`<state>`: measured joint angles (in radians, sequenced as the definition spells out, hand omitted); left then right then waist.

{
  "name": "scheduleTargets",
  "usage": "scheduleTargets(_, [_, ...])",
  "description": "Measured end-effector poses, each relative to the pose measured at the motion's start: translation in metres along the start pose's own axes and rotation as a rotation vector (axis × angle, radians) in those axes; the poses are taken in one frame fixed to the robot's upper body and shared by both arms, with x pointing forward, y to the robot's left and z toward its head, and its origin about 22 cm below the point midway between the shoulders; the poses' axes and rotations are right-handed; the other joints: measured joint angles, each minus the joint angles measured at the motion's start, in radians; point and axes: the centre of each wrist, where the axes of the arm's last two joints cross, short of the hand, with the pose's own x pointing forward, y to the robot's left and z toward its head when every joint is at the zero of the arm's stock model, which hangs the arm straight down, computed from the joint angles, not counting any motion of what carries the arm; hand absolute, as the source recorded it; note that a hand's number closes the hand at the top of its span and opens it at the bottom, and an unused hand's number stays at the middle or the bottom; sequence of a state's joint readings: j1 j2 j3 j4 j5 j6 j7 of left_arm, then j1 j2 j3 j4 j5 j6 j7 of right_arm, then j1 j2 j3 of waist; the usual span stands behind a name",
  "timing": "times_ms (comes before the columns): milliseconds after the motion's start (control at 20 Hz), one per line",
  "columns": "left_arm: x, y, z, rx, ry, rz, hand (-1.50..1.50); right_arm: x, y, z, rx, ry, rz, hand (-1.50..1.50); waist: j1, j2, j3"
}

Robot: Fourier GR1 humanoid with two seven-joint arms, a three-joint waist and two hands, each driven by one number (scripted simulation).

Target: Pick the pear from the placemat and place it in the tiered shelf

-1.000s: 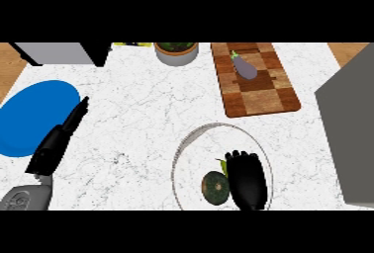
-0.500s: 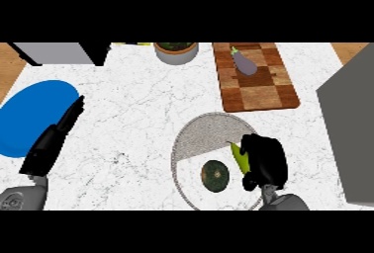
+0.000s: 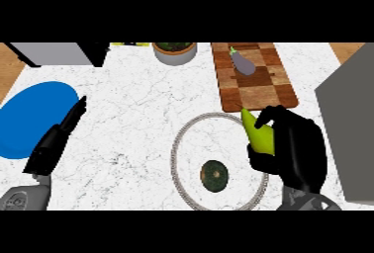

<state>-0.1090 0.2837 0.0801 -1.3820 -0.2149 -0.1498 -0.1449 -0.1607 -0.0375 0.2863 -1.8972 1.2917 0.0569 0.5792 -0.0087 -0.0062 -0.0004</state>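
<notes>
One robot hand, the right [image 3: 292, 148], was curled around the pear [image 3: 257, 132], lifted over the round placemat [image 3: 179, 148] at its right edge. The left robot hand [image 3: 55, 141] rested with fingers straight. Carrying well meant keeping the pear upright and clearing the cutting board [image 3: 256, 84].

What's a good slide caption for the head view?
Right hand holds the pear above the round placemat.

Pear [image 3: 257, 132]: yellow-green, elongated, pointed end tilted up-left, held in curled right hand [image 3: 292, 148] at right rim of round placemat [image 3: 179, 148].
</notes>
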Motion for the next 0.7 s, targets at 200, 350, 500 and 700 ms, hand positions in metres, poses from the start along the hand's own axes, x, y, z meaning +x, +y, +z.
scheduleTargets(200, [-0.004, 0.001, 0.003, 0.006, 0.003, 0.001, 0.0, 0.009, -0.06, 0.004, -0.167, -0.017, -0.025, 1.5, -0.004, -0.001, -0.001])
scheduleTargets(350, [-0.005, 0.001, 0.003, 0.008, 0.002, 0.002, 0.0, 0.01, -0.103, 0.006, -0.252, 0.0, 0.001, 1.5, -0.003, 0.0, -0.001])
scheduleTargets(500, [-0.004, 0.002, 0.002, 0.0, -0.001, 0.002, 0.0, 0.017, -0.139, 0.009, -0.289, 0.029, 0.006, 1.5, 0.001, 0.0, -0.001])
scheduleTargets(700, [-0.003, 0.005, -0.001, 0.001, -0.004, 0.002, 0.0, 0.021, -0.175, 0.0, -0.308, 0.079, 0.0, 1.5, 0.003, 0.001, -0.001])
